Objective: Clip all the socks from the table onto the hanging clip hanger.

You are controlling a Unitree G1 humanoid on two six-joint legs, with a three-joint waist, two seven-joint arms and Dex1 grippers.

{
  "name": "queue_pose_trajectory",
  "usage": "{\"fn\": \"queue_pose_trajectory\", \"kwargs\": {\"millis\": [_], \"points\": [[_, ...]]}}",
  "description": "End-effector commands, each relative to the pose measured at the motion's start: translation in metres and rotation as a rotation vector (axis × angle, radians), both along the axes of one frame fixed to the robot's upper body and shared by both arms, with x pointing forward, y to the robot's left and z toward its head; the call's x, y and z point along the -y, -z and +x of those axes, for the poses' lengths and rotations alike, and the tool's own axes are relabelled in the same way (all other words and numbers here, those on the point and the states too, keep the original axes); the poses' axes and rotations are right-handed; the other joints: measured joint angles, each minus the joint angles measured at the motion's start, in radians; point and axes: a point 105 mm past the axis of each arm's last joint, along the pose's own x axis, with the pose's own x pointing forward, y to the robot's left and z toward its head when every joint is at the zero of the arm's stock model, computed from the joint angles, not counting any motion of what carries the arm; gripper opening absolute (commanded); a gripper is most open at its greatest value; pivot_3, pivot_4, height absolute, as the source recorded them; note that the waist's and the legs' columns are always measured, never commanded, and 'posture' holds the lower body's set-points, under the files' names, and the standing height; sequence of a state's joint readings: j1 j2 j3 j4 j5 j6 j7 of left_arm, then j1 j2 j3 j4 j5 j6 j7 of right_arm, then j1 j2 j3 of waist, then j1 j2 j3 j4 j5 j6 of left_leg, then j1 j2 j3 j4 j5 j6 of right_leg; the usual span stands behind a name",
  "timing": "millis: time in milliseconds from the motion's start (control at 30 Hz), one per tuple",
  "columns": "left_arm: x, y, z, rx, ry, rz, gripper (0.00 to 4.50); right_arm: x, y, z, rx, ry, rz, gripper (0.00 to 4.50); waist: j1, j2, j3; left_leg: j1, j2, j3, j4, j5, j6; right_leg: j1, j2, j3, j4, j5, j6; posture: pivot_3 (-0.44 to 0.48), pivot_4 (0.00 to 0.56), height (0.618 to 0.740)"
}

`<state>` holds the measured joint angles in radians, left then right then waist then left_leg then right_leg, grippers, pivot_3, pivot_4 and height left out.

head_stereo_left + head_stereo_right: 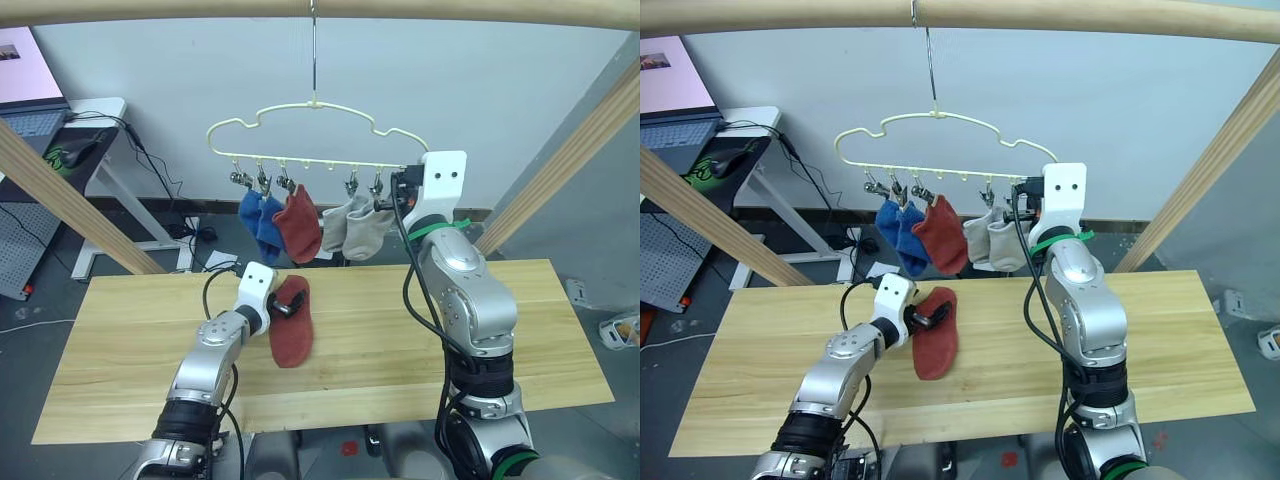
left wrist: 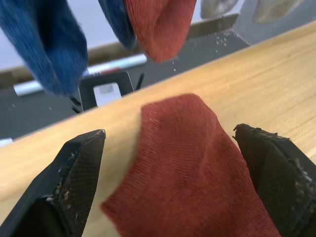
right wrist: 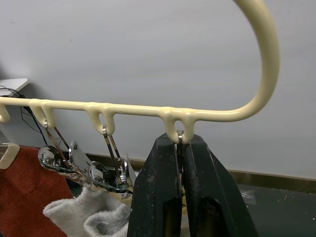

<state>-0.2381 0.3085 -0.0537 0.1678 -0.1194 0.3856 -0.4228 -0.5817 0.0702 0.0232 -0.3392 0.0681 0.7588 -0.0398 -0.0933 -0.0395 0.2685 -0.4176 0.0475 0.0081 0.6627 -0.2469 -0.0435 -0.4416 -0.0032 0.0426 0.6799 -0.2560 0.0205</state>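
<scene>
Pale plank table (image 1: 420, 350) carries one rust-red sock (image 1: 292, 322); my left gripper (image 2: 173, 163) straddles it wide open, my right gripper (image 3: 180, 192) pinches the pale-yellow wire hanger's (image 1: 300, 108) end clip. I should close low on the cuff.

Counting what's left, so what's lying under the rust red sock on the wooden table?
Around the rust red sock, bare pale wooden table shows. Anything beneath it is covered. The left gripper is open, its fingers either side of it.
</scene>
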Motion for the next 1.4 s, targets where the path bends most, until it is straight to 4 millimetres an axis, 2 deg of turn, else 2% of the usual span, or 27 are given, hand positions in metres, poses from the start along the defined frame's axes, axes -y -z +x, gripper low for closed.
{"fn": "queue_pose_trajectory", "kwargs": {"millis": [33, 300, 433, 467, 533, 800, 900, 1133, 1400], "points": [[0.003, 0.001, -0.001, -0.018, 0.003, 0.008, 3.53, -0.001, -0.018, -0.007, 0.067, -0.003, 0.018, 0.0, -0.003, 0.0, 0.0, 0.0, 0.0, 0.0, 0.0, 0.0, 0.0, 0.0, 0.0, 0.0, 0.0, 0.0, 0.0, -0.179, 0.296, 0.736], [0.005, 0.007, -0.005, -0.06, 0.01, -0.005, 1.23, 0.0, -0.018, -0.007, 0.065, 0.0, 0.02, 0.0, -0.009, 0.001, 0.001, 0.0, 0.0, 0.0, 0.0, 0.0, 0.0, 0.0, 0.0, 0.0, 0.0, 0.0, 0.0, -0.18, 0.296, 0.736], [0.007, 0.009, -0.007, -0.065, 0.018, -0.013, 0.18, 0.0, -0.018, -0.007, 0.065, 0.001, 0.02, 0.0, -0.009, 0.001, 0.001, 0.0, 0.0, 0.0, 0.0, 0.0, 0.0, 0.0, 0.0, 0.0, 0.0, 0.0, 0.0, -0.18, 0.296, 0.736], [0.007, 0.008, -0.007, -0.063, 0.02, -0.016, 0.04, 0.0, -0.018, -0.007, 0.065, 0.001, 0.02, 0.0, -0.009, 0.001, 0.001, 0.0, 0.0, 0.0, 0.0, 0.0, 0.0, 0.0, 0.0, 0.0, 0.0, 0.0, 0.0, -0.18, 0.296, 0.736], [0.013, 0.004, -0.007, -0.033, 0.055, -0.02, 0.04, 0.0, -0.018, -0.007, 0.065, 0.002, 0.021, 0.0, -0.01, 0.001, 0.001, 0.0, 0.0, 0.0, 0.0, 0.0, 0.0, 0.0, 0.0, 0.0, 0.0, 0.0, 0.0, -0.187, 0.294, 0.736], [0.083, -0.062, -0.02, 0.338, 0.432, 0.012, 0.04, 0.003, -0.023, -0.01, 0.077, 0.006, 0.027, 0.0, -0.01, 0.002, 0.002, -0.001, 0.001, 0.0, -0.001, 0.0, 0.0, 0.0, -0.002, 0.001, -0.002, 0.0, 0.0, -0.204, 0.288, 0.736], [0.105, -0.082, -0.025, 0.46, 0.516, 0.025, 0.04, 0.004, -0.03, -0.015, 0.089, 0.003, 0.037, 0.0, -0.013, 0.002, 0.003, -0.001, 0.001, 0.0, -0.001, 0.0, 0.0, 0.0, -0.002, 0.002, -0.002, 0.0, 0.0, -0.21, 0.286, 0.736], [0.132, -0.108, -0.013, 0.63, 0.531, 0.067, 0.04, 0.0, -0.043, -0.025, 0.1, -0.024, 0.057, 0.0, -0.027, 0.002, 0.003, -0.001, -0.001, 0.0, -0.001, 0.0, 0.0, 0.0, 0.0, 0.001, -0.002, -0.001, 0.001, -0.226, 0.274, 0.736], [0.163, -0.124, -0.001, 0.694, 0.527, 0.033, 0.04, -0.004, -0.05, -0.03, 0.101, -0.049, 0.056, 0.0, -0.051, 0.003, 0.003, -0.003, -0.001, 0.0, -0.001, 0.0, 0.0, -0.001, 0.001, 0.001, -0.002, -0.002, 0.003, -0.237, 0.268, 0.736]]}}
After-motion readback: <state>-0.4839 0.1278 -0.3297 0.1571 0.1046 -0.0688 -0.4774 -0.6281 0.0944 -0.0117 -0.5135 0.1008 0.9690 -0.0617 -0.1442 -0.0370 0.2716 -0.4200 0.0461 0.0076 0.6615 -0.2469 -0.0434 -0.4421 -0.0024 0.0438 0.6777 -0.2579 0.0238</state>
